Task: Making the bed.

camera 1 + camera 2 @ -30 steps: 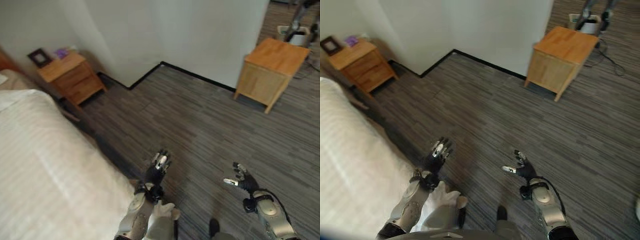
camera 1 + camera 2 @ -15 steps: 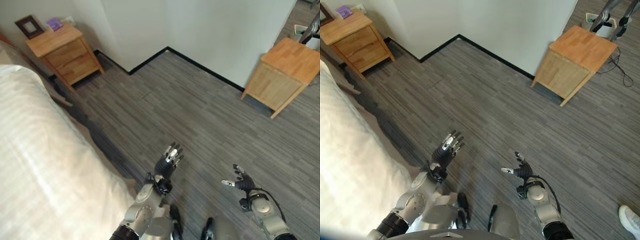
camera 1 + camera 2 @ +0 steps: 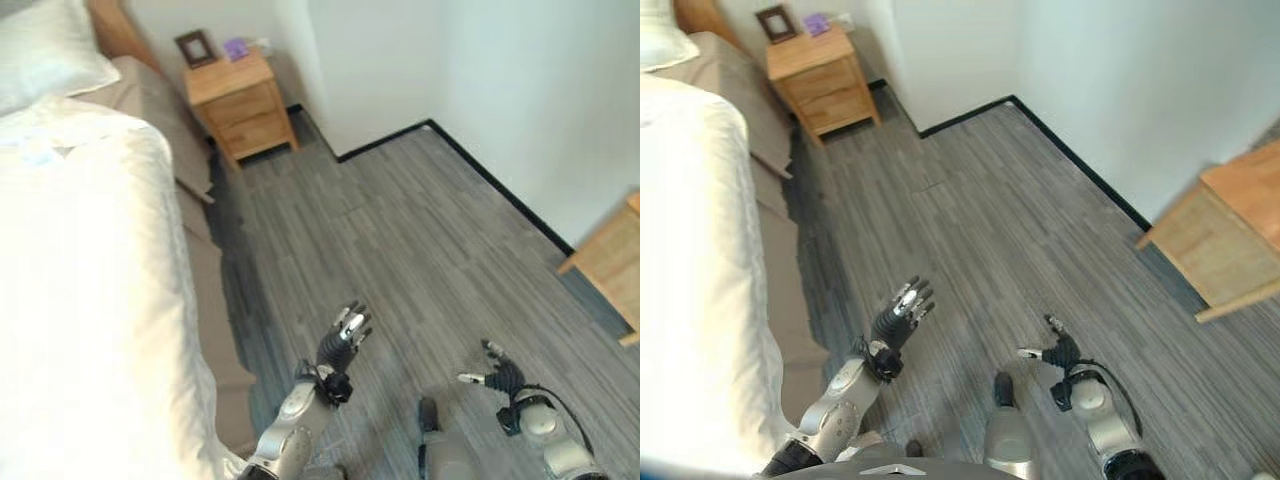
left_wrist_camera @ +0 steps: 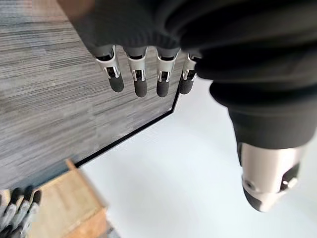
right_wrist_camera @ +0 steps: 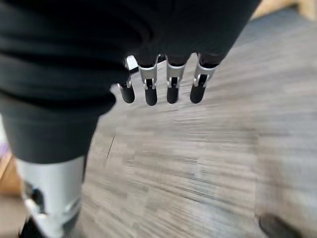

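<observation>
While both hands hang over the grey plank floor (image 3: 400, 230), the left hand (image 3: 340, 348) and right hand (image 3: 497, 372) hold nothing, fingers spread straight. Beside the left arm lies the white-covered bed (image 3: 80, 300), its pillow (image 3: 45, 60) near the wooden nightstand (image 3: 240, 105).

bed (image 3: 90, 300) cut by left edge, cabinet (image 3: 1230, 235) cut at right, framed picture (image 3: 194, 47) unreadable
</observation>
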Controlling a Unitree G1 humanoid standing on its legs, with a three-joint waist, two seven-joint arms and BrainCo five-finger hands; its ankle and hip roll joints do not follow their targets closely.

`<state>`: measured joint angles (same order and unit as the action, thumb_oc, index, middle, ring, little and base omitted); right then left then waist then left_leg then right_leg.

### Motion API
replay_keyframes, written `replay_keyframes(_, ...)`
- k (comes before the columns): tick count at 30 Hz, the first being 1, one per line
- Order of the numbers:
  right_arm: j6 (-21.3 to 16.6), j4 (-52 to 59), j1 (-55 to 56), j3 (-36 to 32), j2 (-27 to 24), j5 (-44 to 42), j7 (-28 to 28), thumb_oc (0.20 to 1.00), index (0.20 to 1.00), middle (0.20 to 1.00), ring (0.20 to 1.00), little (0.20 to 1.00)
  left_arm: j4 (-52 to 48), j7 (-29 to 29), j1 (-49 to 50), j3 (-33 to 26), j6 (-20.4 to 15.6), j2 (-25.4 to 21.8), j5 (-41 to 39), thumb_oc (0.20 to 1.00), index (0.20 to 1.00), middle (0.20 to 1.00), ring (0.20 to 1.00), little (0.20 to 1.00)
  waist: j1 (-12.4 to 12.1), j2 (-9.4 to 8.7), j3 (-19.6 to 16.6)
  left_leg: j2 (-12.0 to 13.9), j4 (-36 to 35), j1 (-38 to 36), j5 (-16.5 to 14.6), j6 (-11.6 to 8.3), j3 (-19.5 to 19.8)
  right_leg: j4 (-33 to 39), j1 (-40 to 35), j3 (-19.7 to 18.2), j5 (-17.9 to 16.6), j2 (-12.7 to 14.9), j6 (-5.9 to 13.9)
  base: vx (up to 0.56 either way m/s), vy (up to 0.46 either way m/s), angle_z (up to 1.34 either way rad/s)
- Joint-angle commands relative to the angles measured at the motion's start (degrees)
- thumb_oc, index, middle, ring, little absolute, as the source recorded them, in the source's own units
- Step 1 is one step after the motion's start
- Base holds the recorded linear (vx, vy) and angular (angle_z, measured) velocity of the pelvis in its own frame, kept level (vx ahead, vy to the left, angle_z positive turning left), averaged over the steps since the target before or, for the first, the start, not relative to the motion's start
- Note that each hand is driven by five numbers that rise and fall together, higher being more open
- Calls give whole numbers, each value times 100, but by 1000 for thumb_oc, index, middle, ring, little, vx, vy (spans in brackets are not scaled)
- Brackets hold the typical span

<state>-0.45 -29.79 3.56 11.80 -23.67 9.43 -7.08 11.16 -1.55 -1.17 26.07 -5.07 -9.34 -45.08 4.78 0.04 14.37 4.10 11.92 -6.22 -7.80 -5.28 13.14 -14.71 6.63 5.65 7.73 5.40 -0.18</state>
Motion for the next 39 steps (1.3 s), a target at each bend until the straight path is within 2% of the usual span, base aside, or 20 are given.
replay_keyframes(1, -95, 836, -211, -86, -31, 205, -217, 1000, 1000, 1000, 1000, 1000, -465, 25, -55, 41, -181, -193, 229, 1000, 1000, 1000, 1000, 1000, -172, 82, 121, -343, 1375, -153, 781, -122, -403, 1501, 34, -724, -1499, 5, 801, 150, -125, 109)
replay_keyframes(2, -94, 837, -214, -87, -28, 205, -217, 1000, 1000, 1000, 1000, 1000, -465, 27, -59, 40, -180, -196, 229, 1000, 1000, 1000, 1000, 1000, -153, 58, 103, -372, 1388, -107, 801, -122, -383, 1502, 63, -713, -1511, 35, 805, 340, -363, 97)
replay_keyframes(3, -91, 1247, -161, -233, -84, 1, -322, 1000, 1000, 1000, 1000, 1000, -561, 121, -42, -40, -131, -313, 291, 1000, 1000, 1000, 1000, 1000, -298, -120, 255, -283, 2738, 648, 994, 115, -948, 1561, -410, -548, -1286, 50, 492, 180, -240, 69)
replay_keyframes(6, -82, 1461, -104, -336, -70, -139, -395, 1000, 1000, 1000, 1000, 1000, -654, 132, -10, -139, -107, -398, 359, 1000, 1000, 1000, 1000, 1000, -486, -230, 305, -169, 3087, 1232, 835, 161, -1468, 1745, -843, -397, -1113, 97, 446, 384, -256, 38)
replay_keyframes(7, -46, 1609, -72, -385, -30, -185, -370, 1000, 1000, 1000, 1000, 1000, -665, 131, 80, -284, -91, -446, 349, 1000, 1000, 1000, 1000, 1000, -620, -201, 276, 121, 2373, 1492, 729, 154, -2012, 1904, -1251, -183, -868, 113, 454, 554, -14, 39)
replay_keyframes(8, -54, 1672, -22, -363, 36, -223, -336, 1000, 1000, 1000, 1000, 1000, -664, 141, 204, -411, -80, -461, 415, 1000, 1000, 1000, 1000, 1000, -683, -130, 176, 134, 1285, 1591, 575, 226, -2351, 1956, -1397, -68, -708, 79, 509, 564, -16, 44)
replay_keyframes(9, -54, 1674, -12, -357, 35, -224, -336, 1000, 1000, 1000, 1000, 1000, -671, 143, 220, -412, -78, -462, 418, 1000, 1000, 1000, 1000, 1000, -686, -155, 174, 100, 1221, 1536, 583, 235, -2373, 1956, -1417, -74, -690, 111, 520, 432, 73, 41)
replay_keyframes(12, -68, 1716, 20, -364, 144, -355, -308, 1000, 1000, 1000, 1000, 1000, -689, 152, 429, -590, -85, -502, 533, 1000, 1000, 1000, 1000, 1000, -807, 122, 64, 266, -605, 1695, 1414, 77, -2927, 1971, -1795, 26, -330, -121, 605, 469, 119, 33)
replay_keyframes(14, -66, 1725, -13, -345, 188, -388, -297, 1000, 1000, 1000, 1000, 1000, -648, 212, 594, -683, -66, -463, 559, 1000, 1000, 1000, 1000, 1000, -943, 133, 44, 320, -1521, 1750, 1669, 23, -2955, 1971, -2122, 94, -108, -63, 667, 552, 107, 37)
replay_keyframes(18, -41, 1790, 66, -239, 335, -235, -82, 1000, 1000, 1000, 1000, 1000, -658, 145, 980, -872, 38, -496, 496, 1000, 1000, 1000, 1000, 1000, -1126, 108, -145, 176, -1569, 1688, 1912, 179, -2579, 1683, -2568, -136, 211, -75, 734, 574, 94, -4)
replay_keyframes(20, -47, 1800, 137, -189, 427, -182, -83, 1000, 1000, 1000, 1000, 1000, -670, 120, 1059, -904, 78, -622, 603, 1000, 1000, 1000, 1000, 1000, -1203, -108, -169, -36, -1504, 1443, 1711, 366, -2674, 719, -2419, -190, 57, 84, 980, 480, 112, -57)
replay_keyframes(22, -26, 1877, 185, -195, 505, -129, -29, 1000, 1000, 1000, 1000, 1000, -676, 130, 1036, -925, 97, -757, 811, 1000, 1000, 1000, 1000, 1000, -1101, -125, -83, -145, -1505, 1067, 1429, 530, -2685, -771, -1724, -323, -813, 164, 1357, 359, 135, -15)
replay_keyframes(24, -64, 1901, 227, -213, 526, -219, -22, 1000, 1000, 1000, 1000, 1000, -697, 158, 1056, -995, 59, -878, 903, 1000, 1000, 1000, 1000, 1000, -887, 17, 31, -82, -1524, 698, 1202, 635, -2546, -1937, -1049, -636, -1339, -68, 1473, 443, 120, 66)
replay_keyframes(25, -78, 1914, 258, -236, 520, -284, 27, 1000, 1000, 1000, 1000, 1000, -674, 156, 1037, -1034, 42, -951, 950, 1000, 1000, 1000, 1000, 1000, -744, 209, 154, 36, -1599, 385, 1057, 652, -2439, -2340, -374, -627, -1261, -168, 1348, 538, 79, 56)
replay_keyframes(27, -49, 1960, 282, -278, 482, -289, 105, 1000, 1000, 1000, 1000, 1000, -639, 75, 958, -1051, 68, -960, 911, 1000, 1000, 1000, 1000, 1000, -526, 180, 257, -70, -1634, 66, 819, 608, -2273, -1822, 43, -373, -864, -41, 1132, 547, -4, 29)
replay_keyframes(30, -60, 2004, 332, -342, 460, -446, 195, 1000, 1000, 1000, 1000, 1000, -626, 3, 898, -1016, 44, -950, 942, 1000, 1000, 1000, 1000, 1000, -332, 140, 272, -146, -1652, -213, 607, 524, -2122, -624, 142, -265, -711, -40, 1017, 520, -107, 54)
replay_keyframes(31, -34, 1980, 335, -375, 408, -369, 238, 1000, 1000, 1000, 1000, 1000, -656, -110, 772, -1042, 34, -947, 998, 1000, 1000, 1000, 1000, 1000, -172, 91, 237, -160, -1692, -559, 299, 378, -1966, 1096, 281, -131, -992, 184, 1053, 674, -189, 50)
replay_keyframes(33, -16, 1936, 297, -346, 422, -267, 255, 1000, 1000, 1000, 1000, 1000, -611, -117, 611, -1042, -25, -922, 1113, 1000, 1000, 1000, 1000, 1000, -35, 94, 216, -29, -1692, -913, 42, 212, -1936, 1873, 742, 174, -1426, 408, 1218, 703, -204, 50)
replay_keyframes(38, -31, 1937, 300, -384, 414, -218, 249, 1000, 1000, 1000, 1000, 1000, -475, -244, 336, -898, -122, -794, 1171, 1000, 1000, 1000, 1000, 1000, 137, 95, 118, 105, -1692, -1483, -372, 128, -1740, 1829, 724, 240, -1657, 399, 1241, 528, -193, 34)
replay_keyframes(39, -65, 1950, 369, -410, 373, -296, 289, 1000, 1000, 1000, 1000, 1000, -417, -231, 321, -779, -129, -671, 1272, 1000, 1000, 1000, 1000, 1000, 216, 160, -9, 283, -1123, -1538, -241, 9, -1632, 1778, 501, 230, -1762, 318, 1070, 614, -321, 51)
